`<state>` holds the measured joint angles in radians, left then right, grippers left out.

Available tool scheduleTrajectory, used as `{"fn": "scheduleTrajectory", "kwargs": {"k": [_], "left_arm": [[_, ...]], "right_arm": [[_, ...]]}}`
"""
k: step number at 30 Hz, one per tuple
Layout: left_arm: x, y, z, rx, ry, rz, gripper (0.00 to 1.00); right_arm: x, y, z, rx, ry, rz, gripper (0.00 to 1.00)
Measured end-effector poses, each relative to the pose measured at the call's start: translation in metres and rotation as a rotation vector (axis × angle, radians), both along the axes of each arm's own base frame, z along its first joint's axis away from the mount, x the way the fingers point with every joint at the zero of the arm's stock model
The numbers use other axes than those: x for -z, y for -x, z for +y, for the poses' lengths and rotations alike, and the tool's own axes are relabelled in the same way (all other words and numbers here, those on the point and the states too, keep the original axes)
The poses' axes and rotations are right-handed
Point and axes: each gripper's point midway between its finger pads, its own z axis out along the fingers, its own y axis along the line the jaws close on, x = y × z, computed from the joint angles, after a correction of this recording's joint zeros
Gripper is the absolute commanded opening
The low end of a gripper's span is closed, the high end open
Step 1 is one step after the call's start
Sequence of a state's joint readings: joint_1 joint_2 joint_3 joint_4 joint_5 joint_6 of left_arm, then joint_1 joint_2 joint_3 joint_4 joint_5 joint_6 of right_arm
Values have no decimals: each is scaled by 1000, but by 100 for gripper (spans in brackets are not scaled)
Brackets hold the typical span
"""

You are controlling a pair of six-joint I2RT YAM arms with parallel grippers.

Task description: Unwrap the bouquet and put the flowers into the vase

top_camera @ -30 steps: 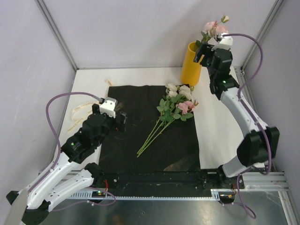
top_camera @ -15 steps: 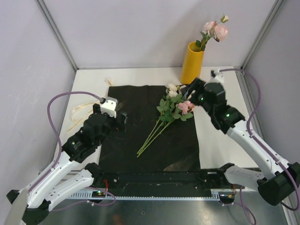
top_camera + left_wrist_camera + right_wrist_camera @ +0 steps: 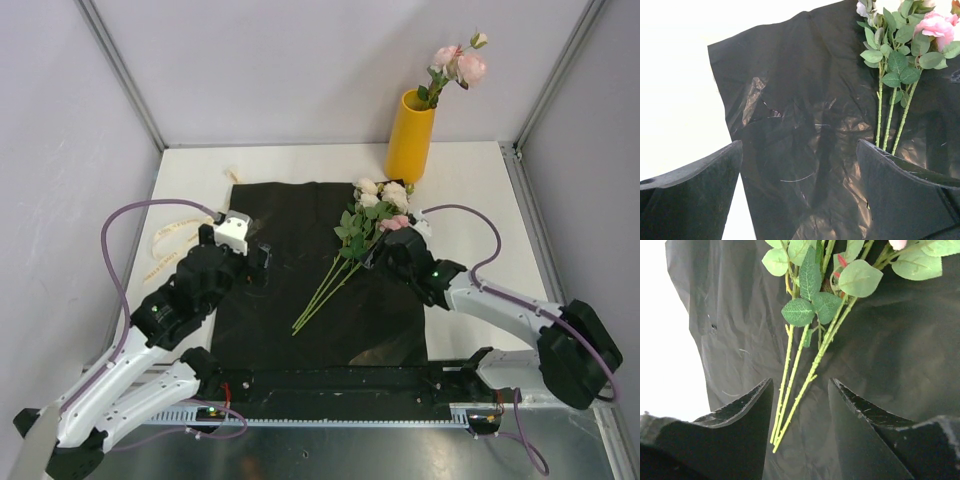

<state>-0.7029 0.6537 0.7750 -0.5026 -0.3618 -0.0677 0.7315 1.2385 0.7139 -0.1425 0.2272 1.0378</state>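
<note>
Pale grey walls close in a white table (image 3: 470,200), and most of its middle is covered by the glossy black wrapping sheet (image 3: 290,270), spread flat and creased. On the sheet's right half lie the flowers (image 3: 375,222), their pink and cream heads toward the far edge. Their thin green stems (image 3: 325,290) fan back toward the near left. Just beyond the sheet's far right corner stands the vase (image 3: 410,140), upright, with one sprig of pink roses (image 3: 456,62) leaning out of its mouth to the right. The cream ribbon (image 3: 165,245) lies loose on the bare table left of the sheet.

My right claw (image 3: 385,255) sits low over the bunch, just nearer than the leaves (image 3: 810,285). From my right wrist I see its fingers (image 3: 740,430) partly apart, clenched on nothing, with the stems running through the gap. Whether either finger touches them I cannot tell. My left claw (image 3: 256,262) hovers over the left part of the sheet, spread wide and holding nothing, well apart from the stems. Purple cables (image 3: 125,225) loop off both my wrists, and a metal rail (image 3: 350,420) runs along the near edge by my bases.
</note>
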Motion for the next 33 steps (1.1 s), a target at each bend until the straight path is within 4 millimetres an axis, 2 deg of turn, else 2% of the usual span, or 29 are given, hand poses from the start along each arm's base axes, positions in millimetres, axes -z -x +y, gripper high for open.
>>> {"fn": "scheduleTrajectory", "kwargs": {"k": [12, 21, 33], "left_arm": [[6, -2, 8, -44, -33, 11, 100], [3, -3, 14, -74, -38, -3, 100], [1, -3, 17, -85, -38, -9, 100]], "right_arm": [[32, -37, 20, 53, -13, -38, 43], [57, -50, 15, 113, -7, -5, 42], [70, -59, 10, 148, -5, 7, 40]]}}
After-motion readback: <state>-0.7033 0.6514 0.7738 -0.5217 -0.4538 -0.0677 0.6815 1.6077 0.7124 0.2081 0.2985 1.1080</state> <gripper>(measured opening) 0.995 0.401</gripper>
